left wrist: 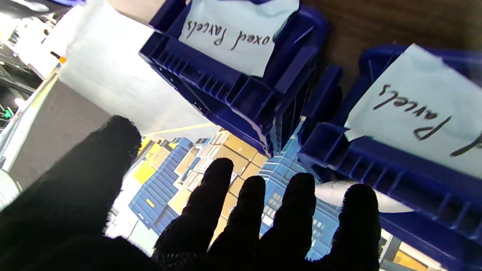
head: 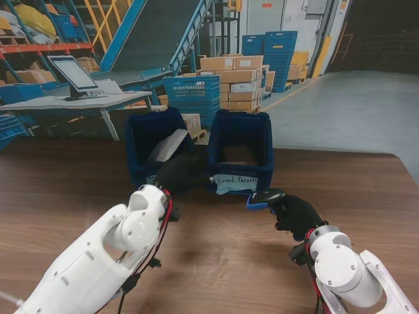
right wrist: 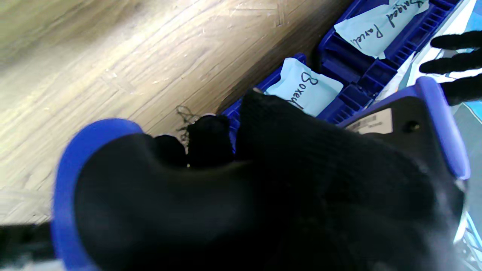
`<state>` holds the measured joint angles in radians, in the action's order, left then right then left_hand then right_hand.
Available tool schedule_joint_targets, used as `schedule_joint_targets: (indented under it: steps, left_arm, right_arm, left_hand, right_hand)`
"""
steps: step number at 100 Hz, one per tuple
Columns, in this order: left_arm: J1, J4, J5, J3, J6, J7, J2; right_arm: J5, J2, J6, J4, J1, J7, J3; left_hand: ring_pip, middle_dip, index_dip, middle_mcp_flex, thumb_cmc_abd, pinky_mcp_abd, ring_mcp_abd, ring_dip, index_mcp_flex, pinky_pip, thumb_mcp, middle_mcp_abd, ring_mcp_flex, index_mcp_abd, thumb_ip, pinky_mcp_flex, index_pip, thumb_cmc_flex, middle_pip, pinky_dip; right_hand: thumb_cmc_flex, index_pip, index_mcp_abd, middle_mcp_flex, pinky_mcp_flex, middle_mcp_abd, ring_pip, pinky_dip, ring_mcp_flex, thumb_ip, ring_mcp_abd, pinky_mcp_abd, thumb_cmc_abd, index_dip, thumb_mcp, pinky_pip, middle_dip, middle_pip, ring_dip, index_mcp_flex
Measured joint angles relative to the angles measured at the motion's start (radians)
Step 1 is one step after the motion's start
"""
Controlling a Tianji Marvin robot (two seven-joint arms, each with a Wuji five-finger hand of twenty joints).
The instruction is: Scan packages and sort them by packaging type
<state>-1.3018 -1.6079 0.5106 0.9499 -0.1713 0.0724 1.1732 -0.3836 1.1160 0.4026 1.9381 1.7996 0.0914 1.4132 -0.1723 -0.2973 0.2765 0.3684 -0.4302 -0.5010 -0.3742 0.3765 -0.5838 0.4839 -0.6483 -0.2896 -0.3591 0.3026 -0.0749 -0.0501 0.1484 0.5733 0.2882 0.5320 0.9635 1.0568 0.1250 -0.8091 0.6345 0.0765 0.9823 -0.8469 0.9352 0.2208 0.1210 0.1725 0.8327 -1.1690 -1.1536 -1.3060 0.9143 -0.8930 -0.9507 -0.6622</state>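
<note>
Black-gloved, the right hand (head: 296, 214) wraps a blue-trimmed barcode scanner (head: 265, 197) over the brown wooden table (head: 366, 190), just short of the right bin (head: 241, 154). Beside it, the left hand (head: 178, 173) hovers with fingers (left wrist: 211, 195) spread, holding nothing, at the left bin (head: 156, 147), where a white bagged parcel (head: 169, 145) leans. Warehouse racking, stacked cartons and crates lie beyond. Only the wrist views show both handwritten labels: "Boxed Parcels" (right wrist: 303, 88) and another (left wrist: 418, 109) ending "Parcels".
</note>
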Motion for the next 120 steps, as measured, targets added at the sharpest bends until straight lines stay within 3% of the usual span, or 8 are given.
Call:
schedule_joint_targets:
  steps: [14,30,51,62,77,120]
  left_arm:
    - [-0.067,-0.024,0.010,0.046,0.058,-0.032,-0.022]
    - [-0.128,-0.030,0.010,0.096,0.091,-0.030,-0.030]
    - [-0.187,-0.039,0.011,0.145,0.173,-0.066,-0.049]
    - [-0.230,-0.071,0.003,0.184,0.190,-0.126,-0.058]
    - [-0.272,-0.086,0.045,0.203,0.279,-0.128,-0.076]
    - [-0.309,-0.100,0.022,0.228,0.320,-0.168,-0.091]
  right_arm:
    - [-0.014,-0.005,0.016,-0.015,-0.020,0.020,0.001]
    - [-0.028,-0.010,0.024,-0.049,-0.056,0.033,-0.005]
    - [-0.029,-0.011,0.028,-0.142,-0.127,0.023,-0.036]
    - [-0.038,-0.011,0.020,-0.197,-0.163,0.022,-0.049]
    - [-0.058,-0.011,0.009,-0.267,-0.210,0.024,-0.062]
    - [-0.125,-0.009,-0.049,-0.419,-0.279,-0.029,-0.074]
  left_hand:
    - [0.001,0.000,0.000,0.000,-0.005,0.000,-0.001,0.000,0.000,-0.012,0.000,-0.007,0.009,0.000,0.000,0.008,0.000,0.000,-0.002,0.000]
    - [0.002,0.000,0.000,0.000,-0.003,0.001,-0.002,0.000,0.000,-0.026,-0.003,-0.010,0.034,0.000,0.003,0.010,0.000,0.022,-0.013,-0.001]
    - [0.003,0.000,0.000,0.000,-0.003,0.001,-0.003,0.000,0.000,-0.046,-0.003,-0.020,0.026,0.000,0.010,0.011,0.000,0.022,-0.014,-0.002]
    - [0.004,0.000,0.000,0.000,0.024,0.002,-0.010,-0.001,0.001,-0.062,0.042,-0.020,0.047,0.000,0.010,0.021,0.000,0.023,-0.024,-0.002]
    - [0.004,0.000,0.000,0.000,0.026,0.003,-0.011,-0.001,0.001,-0.063,0.056,-0.020,0.047,0.000,0.011,0.021,-0.001,0.022,-0.026,-0.002]
    - [0.004,0.000,0.005,0.000,0.045,0.011,-0.011,-0.005,0.001,-0.079,0.074,-0.020,0.047,0.000,0.011,0.021,-0.002,0.024,-0.026,-0.002]
  right_hand:
    - [0.000,0.000,0.000,0.000,0.000,0.000,0.000,0.000,0.000,0.000,0.000,0.000,0.000,0.000,0.000,0.000,0.000,0.000,0.000,0.000]
    - [0.000,0.000,0.000,0.000,0.000,0.000,0.000,0.000,0.000,0.000,0.000,0.000,0.000,0.000,0.000,0.000,0.000,0.000,0.000,0.000]
    - [0.000,0.000,0.000,0.000,0.000,0.000,0.000,0.000,0.000,0.000,0.000,0.000,0.000,0.000,0.000,0.000,0.000,0.000,0.000,0.000]
    - [0.000,0.000,0.000,0.000,0.000,0.000,0.000,0.000,0.000,0.000,0.000,0.000,0.000,0.000,0.000,0.000,0.000,0.000,0.000,0.000]
    - [0.000,0.000,0.000,0.000,0.001,0.000,0.000,0.002,0.000,0.000,0.000,0.000,0.000,0.000,0.000,0.000,0.000,0.000,0.000,0.000]
    - [0.000,0.000,0.000,0.000,0.010,0.000,0.002,0.016,0.000,0.000,0.000,0.000,0.000,0.004,0.000,0.000,-0.027,-0.004,0.004,0.000]
